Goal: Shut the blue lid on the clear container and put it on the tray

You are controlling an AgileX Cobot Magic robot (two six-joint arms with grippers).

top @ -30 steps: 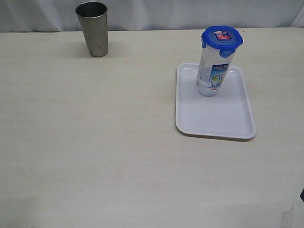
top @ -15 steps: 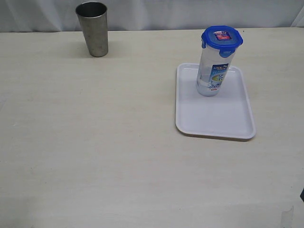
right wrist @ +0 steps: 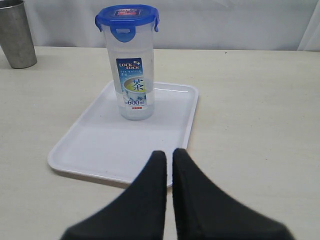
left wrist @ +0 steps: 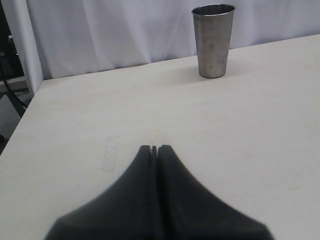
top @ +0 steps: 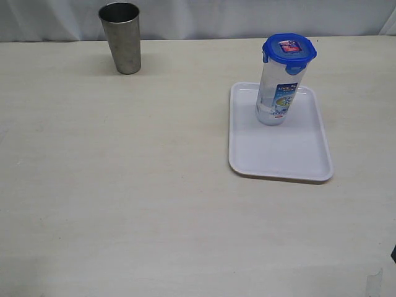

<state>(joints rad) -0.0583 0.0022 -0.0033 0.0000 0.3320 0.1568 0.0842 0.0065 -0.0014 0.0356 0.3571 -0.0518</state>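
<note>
Standing upright on the tray [right wrist: 90, 145], the clear container [right wrist: 132, 75] faces the right fingers [right wrist: 145, 200] — pinched together, empty, like the left fingers [left wrist: 142, 200].

Quick map of my table as it sits

The container [top: 276, 99] stands upright on the tray [top: 278, 154], close to the tray's far short edge and about midway between its long sides, with the lid [top: 289, 48] on top. The tray lies on the right half of the table [top: 124, 185]. The cup [top: 122, 38] stands by the table's back edge, left of centre, well apart from the tray. My left gripper [left wrist: 154, 148] faces the cup; my right gripper [right wrist: 169, 152] is before the tray's near short edge.
</note>
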